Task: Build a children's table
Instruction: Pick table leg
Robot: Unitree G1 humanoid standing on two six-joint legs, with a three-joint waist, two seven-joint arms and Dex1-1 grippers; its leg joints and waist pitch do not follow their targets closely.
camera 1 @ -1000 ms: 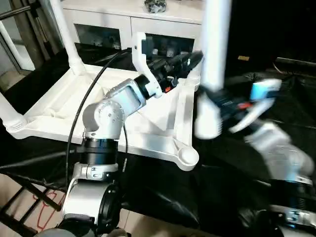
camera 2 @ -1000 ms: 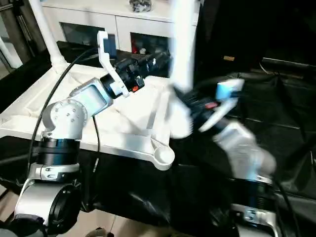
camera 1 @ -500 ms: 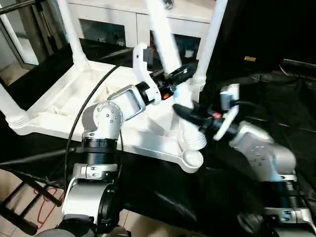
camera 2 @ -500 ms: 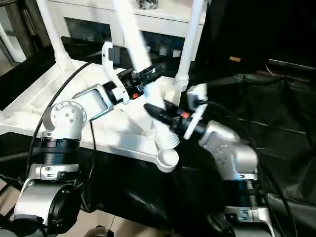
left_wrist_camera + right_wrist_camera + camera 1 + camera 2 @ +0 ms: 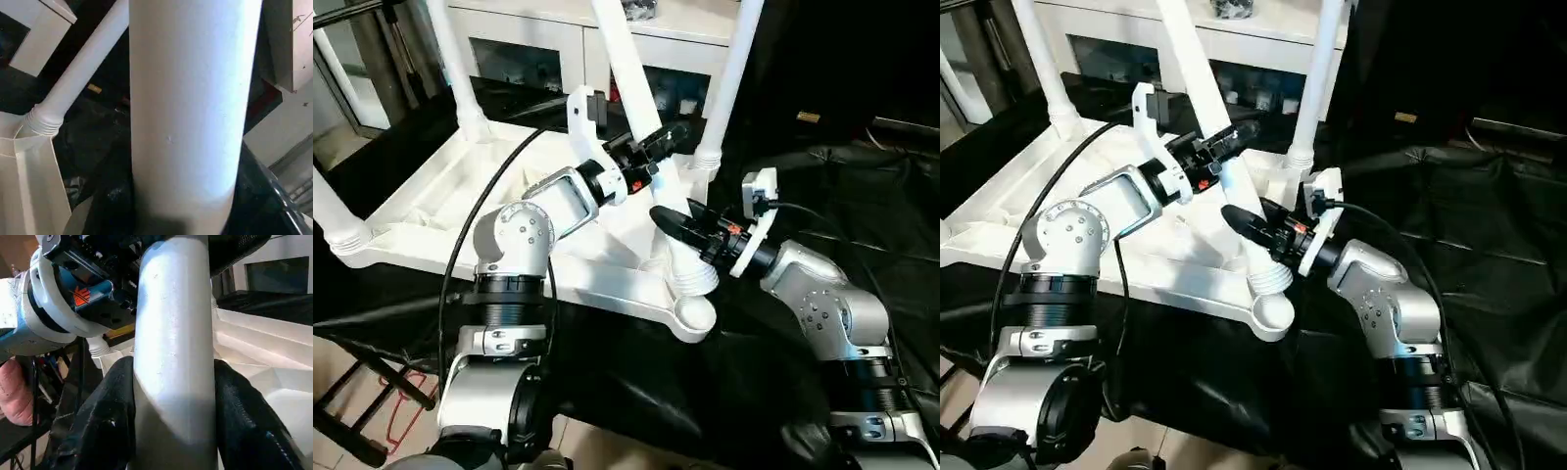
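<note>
Table leg (image 5: 651, 147) clamped between both grippers, tilted.

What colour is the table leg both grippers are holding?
Plain white; the table leg shows best in the right eye view.

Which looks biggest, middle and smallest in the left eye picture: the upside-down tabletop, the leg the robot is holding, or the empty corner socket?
1. Tabletop, biggest.
2. Held leg, next, though its top leaves the picture.
3. Empty corner socket, smallest.

The white tabletop (image 5: 431, 211) lies upside down, legs standing in three corners. The fourth leg (image 5: 641, 108) leans tilted, its ridged end just above the near empty socket (image 5: 693, 315).
</note>
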